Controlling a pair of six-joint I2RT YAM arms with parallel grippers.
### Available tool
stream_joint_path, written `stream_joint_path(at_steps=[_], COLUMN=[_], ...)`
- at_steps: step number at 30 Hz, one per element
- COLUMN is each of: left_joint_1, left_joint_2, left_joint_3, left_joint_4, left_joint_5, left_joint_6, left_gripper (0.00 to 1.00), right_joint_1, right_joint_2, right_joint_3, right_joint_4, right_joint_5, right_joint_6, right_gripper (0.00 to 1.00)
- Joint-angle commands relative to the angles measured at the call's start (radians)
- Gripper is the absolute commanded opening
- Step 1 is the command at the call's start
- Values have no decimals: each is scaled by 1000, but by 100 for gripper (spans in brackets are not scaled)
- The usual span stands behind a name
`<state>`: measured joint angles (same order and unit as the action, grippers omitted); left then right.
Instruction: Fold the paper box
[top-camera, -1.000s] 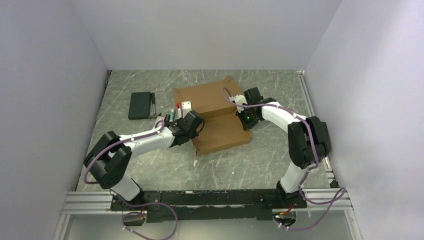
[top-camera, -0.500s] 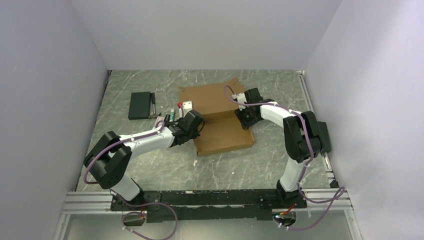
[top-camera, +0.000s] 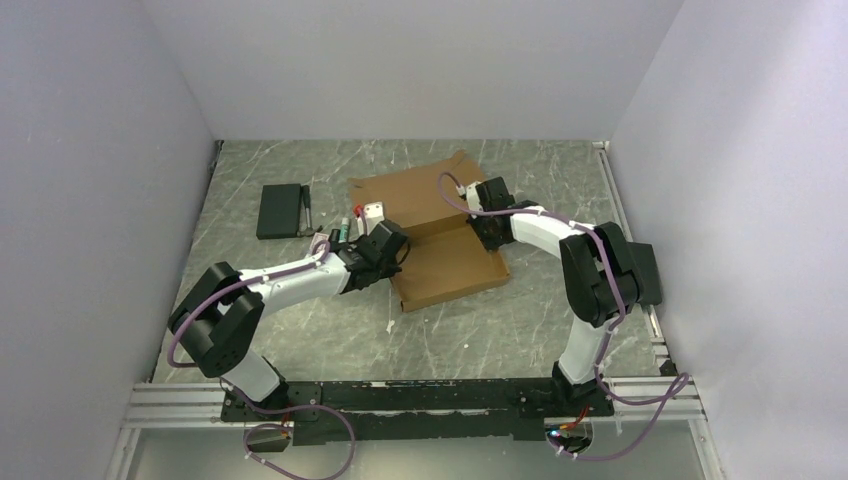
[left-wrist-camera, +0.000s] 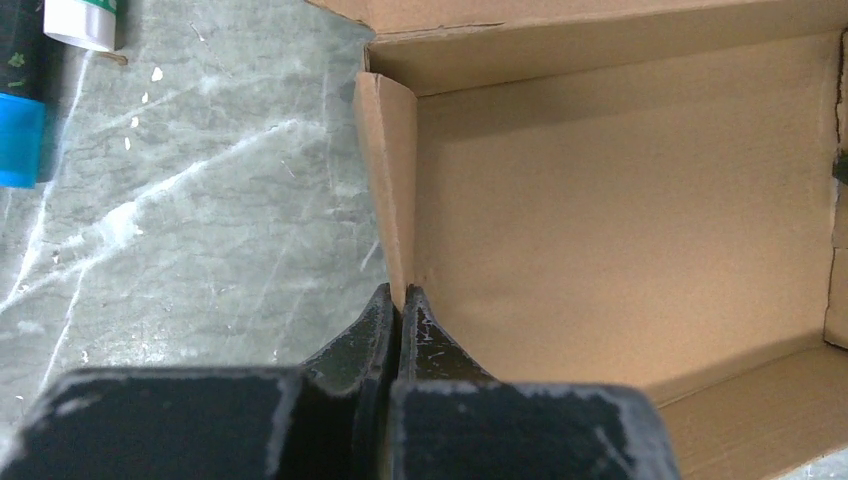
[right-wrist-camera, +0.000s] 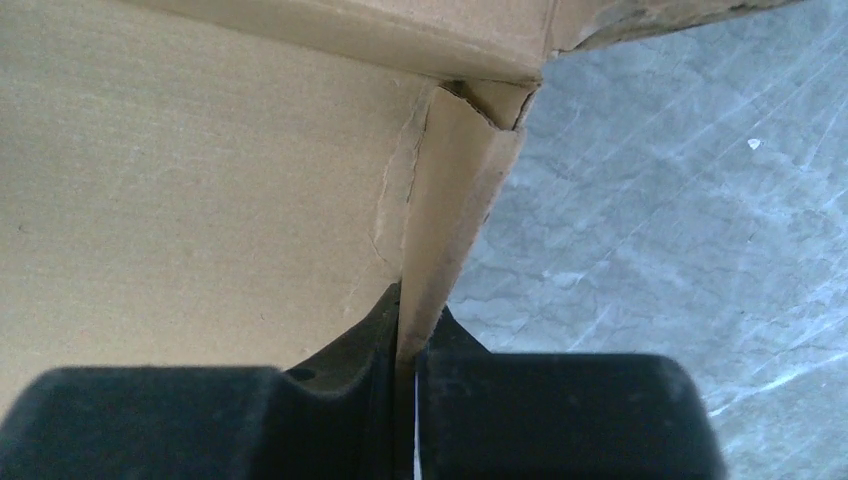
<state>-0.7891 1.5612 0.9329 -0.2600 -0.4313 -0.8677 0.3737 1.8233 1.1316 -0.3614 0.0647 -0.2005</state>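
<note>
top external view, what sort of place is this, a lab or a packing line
Probably a robot lab test cell: plain white walls box in a marble-patterned table, a left arm and a right arm are bolted to a metal rail at its near edge, and they work on a single paper box.

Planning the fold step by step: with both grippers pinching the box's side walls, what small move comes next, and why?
Probably hold the left wall still while the right gripper works the right wall. The left gripper and right gripper are each shut on a side wall of the paper box, and the right wall looks creased and leaning.
</note>
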Motion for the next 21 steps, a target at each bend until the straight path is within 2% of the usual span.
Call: stream_joint_path(at_steps=[1, 4, 5, 8, 13, 17, 21], left_joint_1=[2, 1, 1, 2, 2, 2, 2], left_joint_2=[-8, -6, -6, -12, -24, -34, -62], left_joint_3=[48, 49, 49, 47, 48, 50, 48], left_joint_4=[14, 6, 4, 3, 3, 3, -10], left_joint_5=[-6, -9, -11, -16, -13, -3, 0], left_joint_6=[-2, -2, -2, -1, 10, 23, 65], left_gripper=[6, 13, 15, 26, 41, 51, 63], right_joint_1=[1, -13, -19, -45, -115, -140, -148], right_joint_2=[-5, -31, -43, -84, -143, -176, -194], right_joint_3=[-3, 6, 7, 5, 1, -2, 3], right_joint_4=[9, -18, -25, -43, -68, -91, -111], right_joint_5=[60, -38, -57, -140, -283, -412, -467], right_joint_6=[-76, -76, -79, -80, -77, -97, -127], right_gripper=[18, 32, 39, 51, 60, 71, 74])
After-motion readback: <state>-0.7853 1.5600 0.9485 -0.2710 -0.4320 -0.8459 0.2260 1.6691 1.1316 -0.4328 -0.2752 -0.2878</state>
